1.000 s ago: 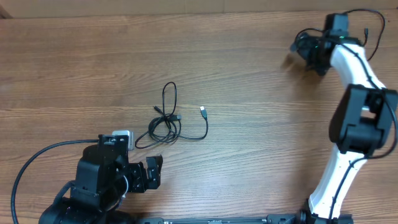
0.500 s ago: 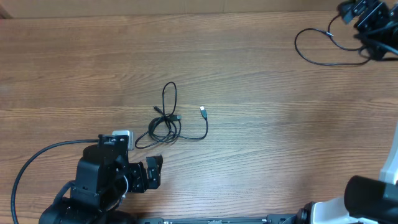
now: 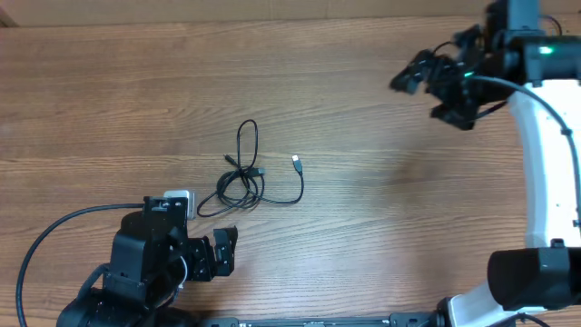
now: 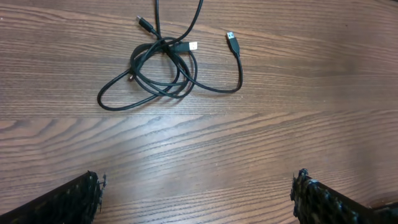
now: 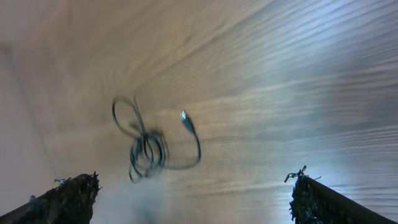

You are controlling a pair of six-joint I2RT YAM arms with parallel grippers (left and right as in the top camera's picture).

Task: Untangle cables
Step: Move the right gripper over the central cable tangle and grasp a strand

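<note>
The cables [image 3: 243,178] are thin black cords lying on the wooden table left of centre, knotted in the middle, with a loop running back and loose plug ends [image 3: 297,163]. In the left wrist view the cables [image 4: 163,67] lie ahead of my left gripper [image 4: 198,186], which is open and empty. From overhead, the left gripper [image 3: 222,253] is just in front of the tangle. My right gripper [image 3: 428,91] hovers open over the back right of the table, far from the tangle. Its wrist view is blurred, with the cables [image 5: 148,148] beyond the right gripper [image 5: 194,182].
A thick black arm cable [image 3: 54,232] curves off the left arm at the front left. A small white block [image 3: 178,196] sits by the left arm's top. The white right arm [image 3: 545,154] stands along the right side. The table's back edge [image 3: 272,22] runs along the top.
The right arm swung out to the back right corner and back, now pointing left. A thin cable loop seen at back right half a second ago is now covered. The left arm and tangle are unmoved.
</note>
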